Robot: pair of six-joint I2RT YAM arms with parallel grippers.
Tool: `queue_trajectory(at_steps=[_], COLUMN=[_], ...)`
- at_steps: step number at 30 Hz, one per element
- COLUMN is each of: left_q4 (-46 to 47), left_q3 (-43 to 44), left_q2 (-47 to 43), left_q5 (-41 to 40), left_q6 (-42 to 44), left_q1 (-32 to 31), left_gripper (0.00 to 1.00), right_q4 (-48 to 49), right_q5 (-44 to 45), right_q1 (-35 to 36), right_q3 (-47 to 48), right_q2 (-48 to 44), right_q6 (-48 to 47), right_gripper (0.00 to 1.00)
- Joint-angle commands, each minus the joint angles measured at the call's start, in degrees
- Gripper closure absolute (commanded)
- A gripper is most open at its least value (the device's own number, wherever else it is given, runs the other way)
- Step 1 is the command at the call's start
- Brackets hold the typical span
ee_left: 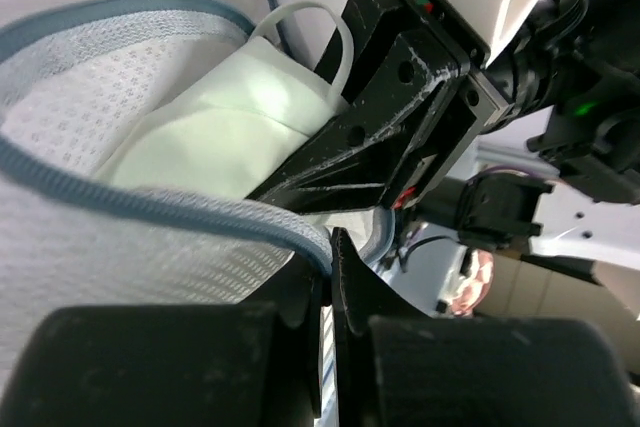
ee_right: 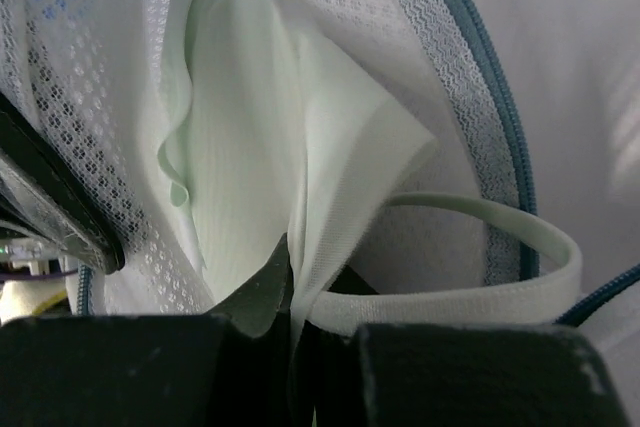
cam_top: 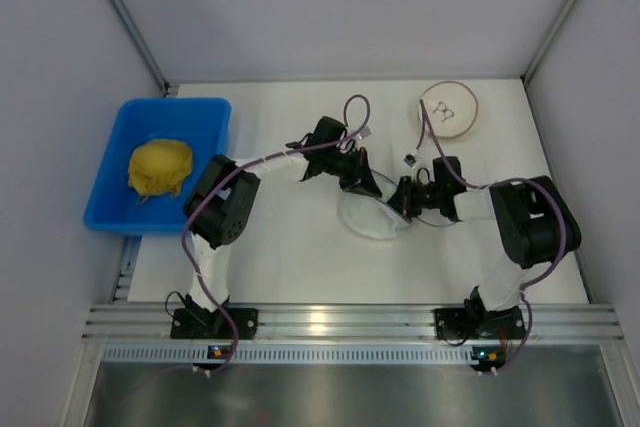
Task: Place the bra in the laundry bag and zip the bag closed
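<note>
The laundry bag point(cam_top: 372, 215) lies at the table's middle, white mesh with a blue-grey zipper rim point(ee_left: 150, 202). The pale mint bra point(ee_left: 230, 137) sits inside its open mouth, a thin strap point(ee_right: 500, 247) looping out. My left gripper point(cam_top: 358, 175) is shut on the bag's zipper rim, holding the mouth open. My right gripper point(cam_top: 403, 197) reaches into the opening and is shut on a fold of the bra point(ee_right: 290, 177). In the left wrist view my right gripper's black fingers point(ee_left: 380, 137) lie over the bra inside the bag.
A blue bin point(cam_top: 160, 162) holding a yellow cloth lump point(cam_top: 158, 167) stands at the left. A white disc with a tan rim point(cam_top: 448, 110) lies at the back right. Grey walls close in on both sides.
</note>
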Motion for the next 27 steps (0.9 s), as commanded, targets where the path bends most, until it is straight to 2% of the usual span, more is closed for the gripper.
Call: queue_trajectory(at_steps=[1,4,6,7,9,10,11,13,18,21,24,27], left_q4=[-11.2,-15.6,-17.3,-17.4,-17.4,-17.4,-17.4,-17.4,-17.4,-17.4,-17.4,-17.4], left_q3=[4.4,4.1,2.9,2.3,0.8,0.4,-0.5,-1.4,-4.0,-5.2,-6.0,-6.6], left_q2=[-5.2,-7.0,-7.9,-8.3,-9.3,-9.5,-10.1,-10.4,-12.0,-12.8,-13.4,-13.7], left_q5=[-0.9,-1.8,-2.4,-2.8,-2.8,-2.9,-3.0,-3.1,-3.5,-4.1,-4.3,-4.6], left_q6=[13.1,17.9,20.3,20.7,21.3,21.5,21.7,21.9,22.6,23.8,24.5,25.1], left_q1=[0.7,0.7,1.0,1.1,1.2,1.2,1.2,1.3,1.3,1.3,1.3,1.3], left_gripper=[1.0,1.0,1.0,1.0,1.0,1.0,1.0,1.0,1.0,1.0,1.0,1.0], right_q4=[-8.2,-11.3,-15.1,-19.9,-27.5,-27.6,-31.8,-36.1,-49.5,-55.9,-59.2,-59.3], right_q5=[0.1,0.0,1.1,2.0,5.6,7.0,8.0,11.8,17.8,17.5,17.6,19.6], right_q1=[2.5,4.1,4.4,4.4,4.3,4.3,4.3,4.3,1.5,-3.6,-11.9,-18.9], right_q3=[4.9,6.6,8.5,11.0,14.5,15.4,16.3,18.7,23.7,27.8,31.0,30.1], right_q2=[1.6,1.7,0.6,-0.3,-3.5,-4.5,-5.7,-8.7,-12.7,-13.8,-13.5,-12.6], right_q6=[-8.0,-10.3,-12.2,-13.2,-16.9,-17.8,-20.6,-22.9,-31.4,-35.5,-37.9,-38.3], right_gripper=[1.0,1.0,0.86,0.8,0.51,0.51,0.39,0.28,0.24,0.24,0.27,0.29])
